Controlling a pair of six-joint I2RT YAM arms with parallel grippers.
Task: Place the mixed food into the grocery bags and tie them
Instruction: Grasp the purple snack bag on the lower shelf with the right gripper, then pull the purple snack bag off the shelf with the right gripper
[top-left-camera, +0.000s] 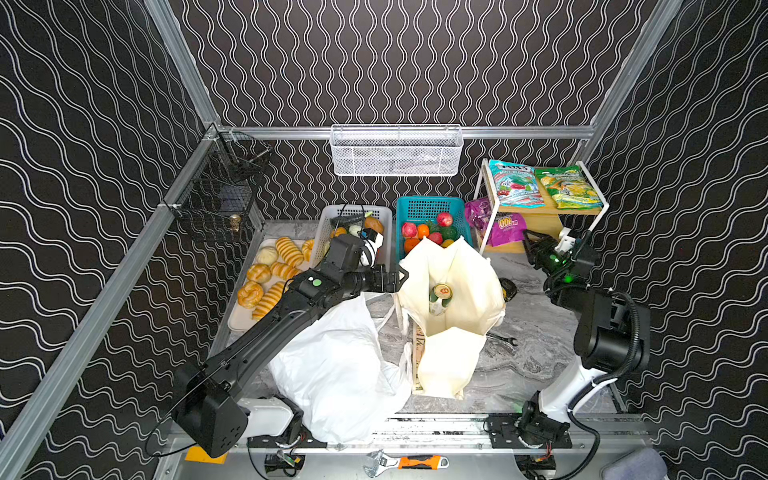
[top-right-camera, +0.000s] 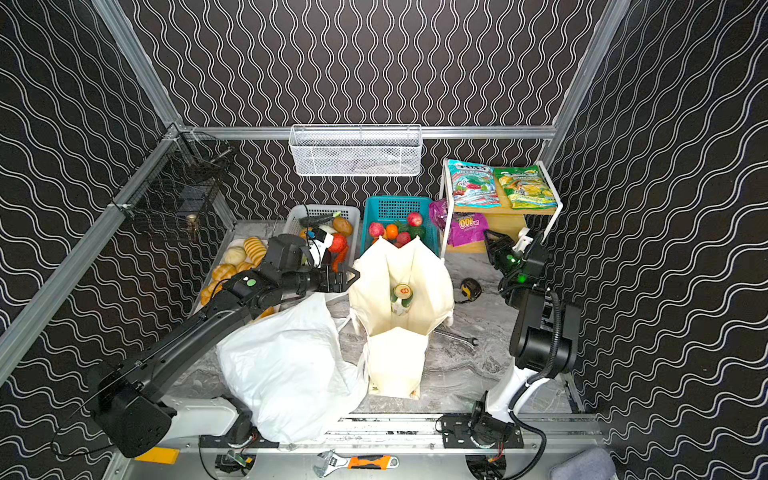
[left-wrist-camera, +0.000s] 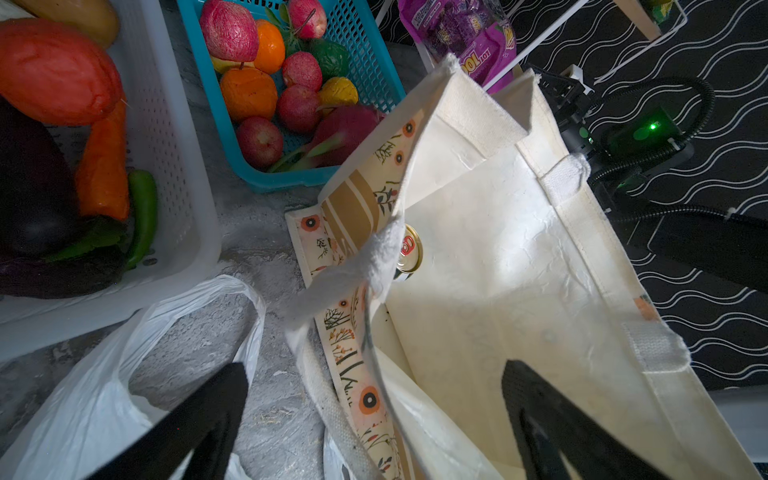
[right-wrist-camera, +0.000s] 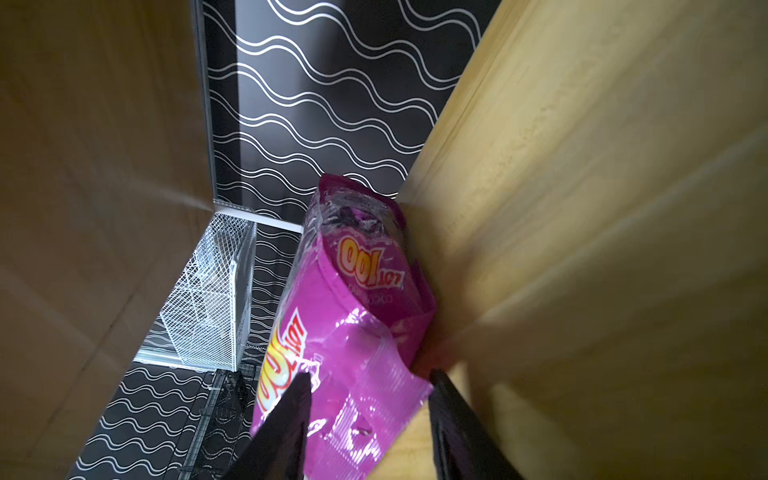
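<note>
The cream canvas tote (top-left-camera: 457, 357) (top-right-camera: 399, 361) stands open mid-table with a green drink can (top-left-camera: 441, 296) (left-wrist-camera: 409, 249) inside. My left gripper (top-left-camera: 401, 276) (left-wrist-camera: 376, 415) is open and straddles the tote's left rim. The white plastic carrier bag (top-left-camera: 336, 365) (left-wrist-camera: 83, 395) lies crumpled under the left arm. My right gripper (top-left-camera: 528, 241) (right-wrist-camera: 372, 378) reaches under the wooden shelf, open, with the sealed end of the purple snack packet (top-left-camera: 505, 228) (right-wrist-camera: 353, 311) between its fingers. A teal packet (top-left-camera: 515, 185) lies on the shelf top. Tomato (left-wrist-camera: 54, 70) and aubergine (left-wrist-camera: 29, 187) sit in the white basket (left-wrist-camera: 174, 166).
A teal basket (top-left-camera: 432, 205) of toy fruit stands behind the tote. A bread tray (top-left-camera: 241, 320) lies at left. A spanner (top-left-camera: 500, 338) and a tape measure (top-left-camera: 509, 289) lie right of the tote. A green packet (top-left-camera: 569, 189) is on the shelf top, and a wire basket (top-left-camera: 397, 151) hangs at the back.
</note>
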